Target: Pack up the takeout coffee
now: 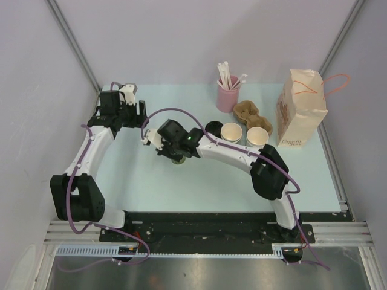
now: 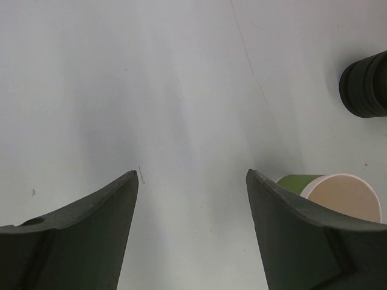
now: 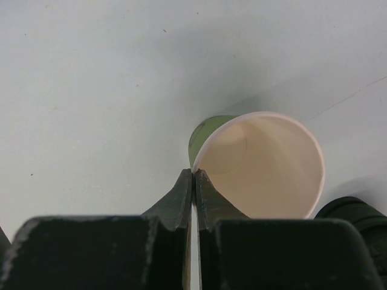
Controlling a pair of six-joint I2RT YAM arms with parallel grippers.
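Note:
My right gripper (image 3: 193,172) is shut on the rim of the green cup (image 3: 208,130), which has no lid and shows its cream inside. In the top view this gripper (image 1: 174,151) is left of centre and hides most of the green cup (image 1: 178,161). The green cup also shows in the left wrist view (image 2: 302,181). A white cup (image 1: 257,136) and another open cup (image 1: 231,132) stand lidless at the back. A black lid (image 1: 213,127) lies beside them. My left gripper (image 2: 192,175) is open and empty over bare table at the back left (image 1: 124,99).
A pink cup of straws (image 1: 228,93), a brown cup carrier (image 1: 253,113) and a paper bag (image 1: 299,109) with orange handles stand at the back right. A dark round object (image 3: 354,211) lies right beside the green cup. Walls close in the table on both sides.

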